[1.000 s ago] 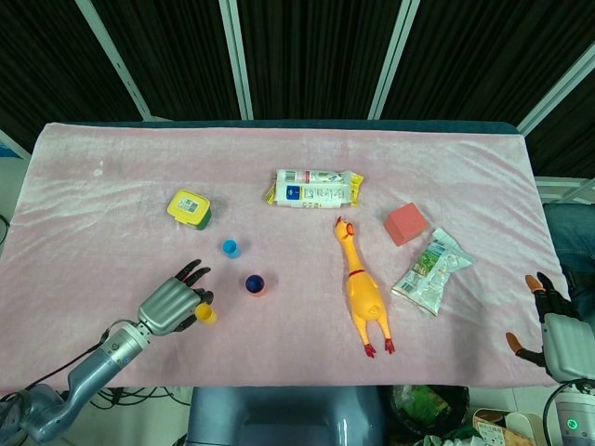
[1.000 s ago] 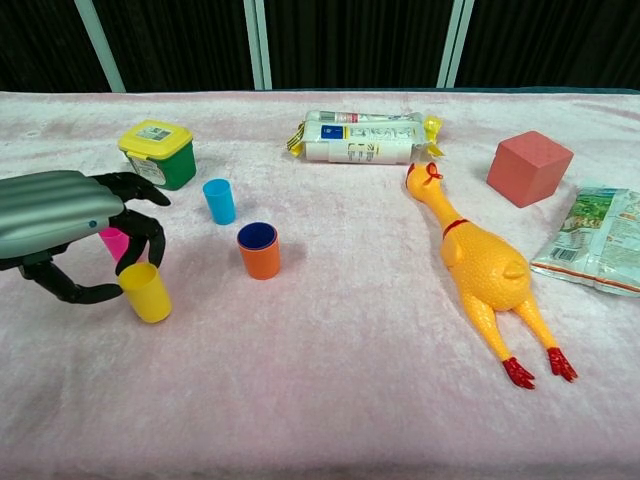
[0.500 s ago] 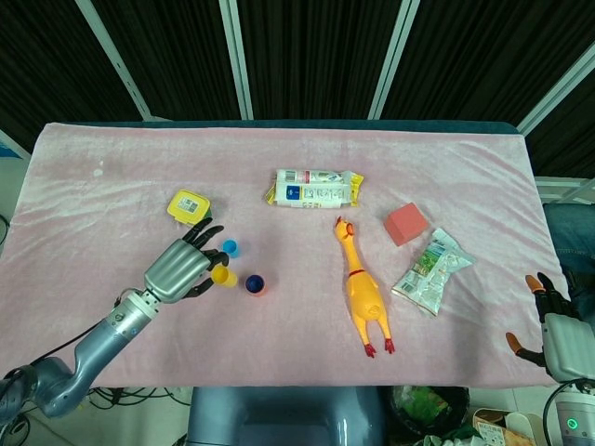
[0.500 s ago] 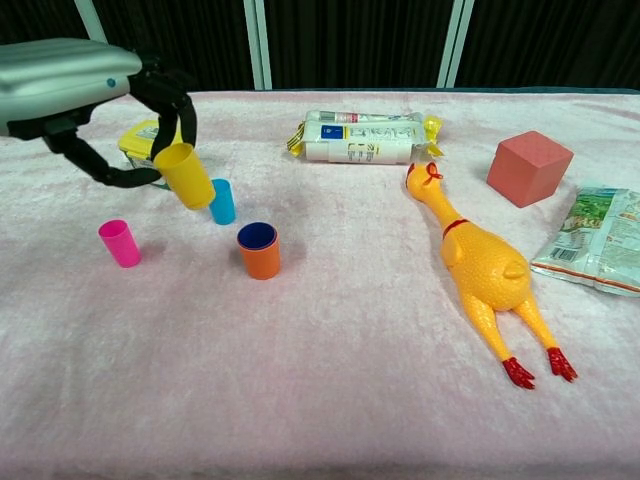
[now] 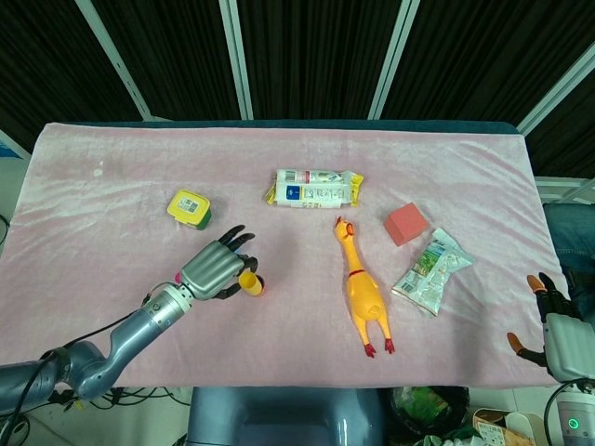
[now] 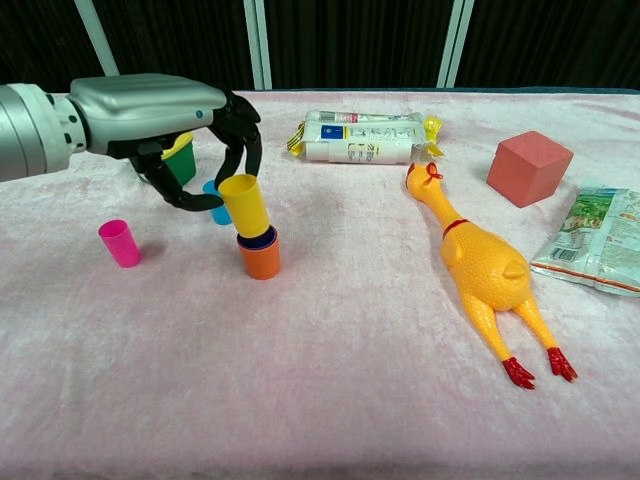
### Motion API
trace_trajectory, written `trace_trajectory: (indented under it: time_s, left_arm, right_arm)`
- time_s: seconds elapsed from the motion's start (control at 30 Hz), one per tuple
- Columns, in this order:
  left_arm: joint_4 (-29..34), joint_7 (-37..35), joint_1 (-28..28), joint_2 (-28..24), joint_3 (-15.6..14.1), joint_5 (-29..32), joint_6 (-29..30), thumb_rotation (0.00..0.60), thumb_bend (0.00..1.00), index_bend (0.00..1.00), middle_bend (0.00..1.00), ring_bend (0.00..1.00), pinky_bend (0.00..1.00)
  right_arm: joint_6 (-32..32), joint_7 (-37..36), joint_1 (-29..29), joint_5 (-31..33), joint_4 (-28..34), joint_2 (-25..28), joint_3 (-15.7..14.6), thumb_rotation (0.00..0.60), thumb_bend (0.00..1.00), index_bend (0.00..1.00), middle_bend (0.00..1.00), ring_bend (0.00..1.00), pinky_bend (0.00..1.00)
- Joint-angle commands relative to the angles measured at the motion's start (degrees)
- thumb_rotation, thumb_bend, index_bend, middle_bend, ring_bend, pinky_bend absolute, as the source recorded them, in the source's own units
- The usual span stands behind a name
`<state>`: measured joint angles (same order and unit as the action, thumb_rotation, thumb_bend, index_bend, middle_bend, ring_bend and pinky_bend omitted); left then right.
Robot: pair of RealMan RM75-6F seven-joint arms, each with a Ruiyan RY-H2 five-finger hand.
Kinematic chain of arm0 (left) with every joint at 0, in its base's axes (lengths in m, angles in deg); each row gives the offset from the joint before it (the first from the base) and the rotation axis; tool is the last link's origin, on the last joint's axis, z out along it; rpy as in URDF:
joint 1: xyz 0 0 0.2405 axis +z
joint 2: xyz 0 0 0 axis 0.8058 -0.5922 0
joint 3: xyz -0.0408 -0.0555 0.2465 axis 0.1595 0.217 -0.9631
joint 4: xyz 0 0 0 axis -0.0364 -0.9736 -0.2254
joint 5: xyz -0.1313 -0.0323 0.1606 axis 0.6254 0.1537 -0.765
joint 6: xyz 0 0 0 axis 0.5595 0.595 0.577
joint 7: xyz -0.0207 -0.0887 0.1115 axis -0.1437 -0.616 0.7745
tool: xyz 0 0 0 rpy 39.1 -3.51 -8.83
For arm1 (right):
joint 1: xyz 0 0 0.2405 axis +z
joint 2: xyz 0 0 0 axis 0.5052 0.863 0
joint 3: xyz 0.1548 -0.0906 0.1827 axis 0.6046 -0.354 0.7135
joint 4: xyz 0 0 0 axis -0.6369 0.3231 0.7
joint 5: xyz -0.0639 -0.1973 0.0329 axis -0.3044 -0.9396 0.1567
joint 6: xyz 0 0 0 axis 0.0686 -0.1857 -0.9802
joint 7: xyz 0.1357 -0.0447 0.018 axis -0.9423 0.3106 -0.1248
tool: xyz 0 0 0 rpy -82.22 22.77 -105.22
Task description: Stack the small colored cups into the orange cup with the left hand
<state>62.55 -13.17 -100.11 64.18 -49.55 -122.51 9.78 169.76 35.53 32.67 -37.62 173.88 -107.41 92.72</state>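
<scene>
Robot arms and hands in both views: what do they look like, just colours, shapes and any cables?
The left hand has a ribbed silver-grey metallic back and black fingers, on a rounded silver-grey left arm with a black cable trailing along it. The right hand, only partly visible at the head view's edge, shows a grey back and black fingers with orange tips.

The left hand [image 6: 170, 125] holds a yellow cup [image 6: 243, 205] right over the orange cup [image 6: 260, 256]. A blue cup [image 6: 212, 186] and a green box with a yellow lid [image 6: 180, 160] stand close behind the hand and block that side. A pink cup [image 6: 119, 243] stands near its left. To its right the pink counter [image 6: 340, 330] is open as far as the rubber chicken [image 6: 478, 265].
</scene>
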Motion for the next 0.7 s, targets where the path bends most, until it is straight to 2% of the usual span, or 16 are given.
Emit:
trace_trajectory:
  time_s: [0.03, 0.7]
  left_arm:
    - [-1.1, 1.5, -0.6, 1.1, 0.0, 0.9, -0.1, 0.6, 0.35, 0.49, 0.53, 0.08, 0.0]
    - [-5.4, 5.9, -2.6, 5.0, -0.3, 4.9, -0.9, 0.6, 0.33, 0.47, 0.51, 0.07, 0.0]
  right_arm:
    - [0.0, 0.0, 0.0, 0.0, 0.0, 0.0, 0.0, 0.6, 0.19, 0.0, 0.01, 0.13, 0.17]
    - [0.0, 0.0, -0.1, 0.4, 0.2, 0.0, 0.1, 0.6, 0.19, 0.0, 0.01, 0.13, 0.17]
